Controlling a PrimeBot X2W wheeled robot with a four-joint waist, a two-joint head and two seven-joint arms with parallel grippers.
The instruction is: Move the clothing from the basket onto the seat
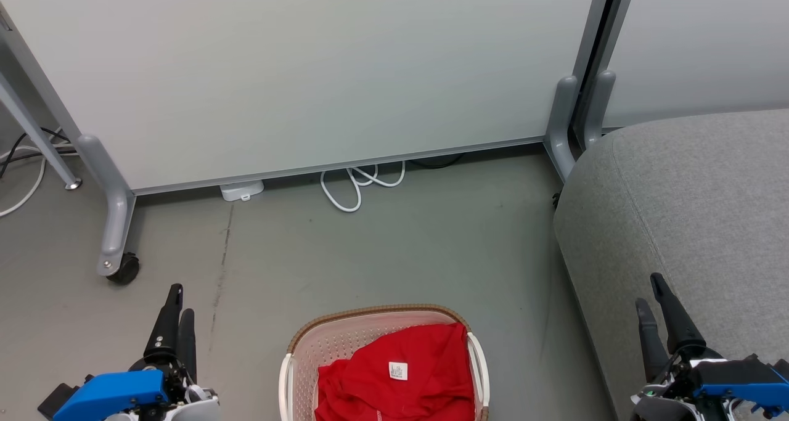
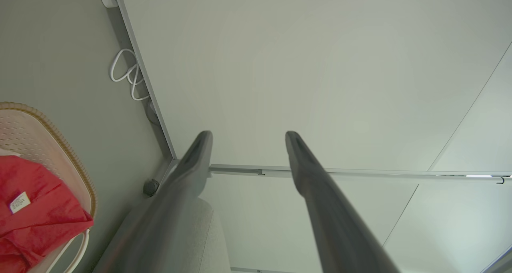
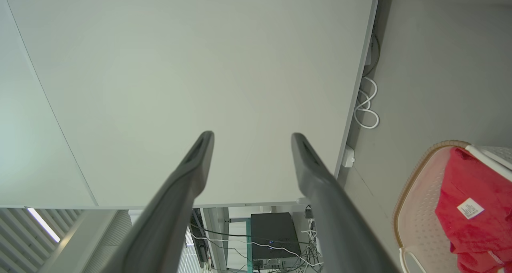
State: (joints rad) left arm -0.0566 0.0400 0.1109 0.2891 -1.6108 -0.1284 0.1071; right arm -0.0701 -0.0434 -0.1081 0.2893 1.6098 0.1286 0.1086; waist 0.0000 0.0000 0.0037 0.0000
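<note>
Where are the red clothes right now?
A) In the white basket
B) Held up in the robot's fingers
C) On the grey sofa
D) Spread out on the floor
A: the red clothes lie bunched inside the basket, which stands on the floor, with their little white label facing up.
</note>
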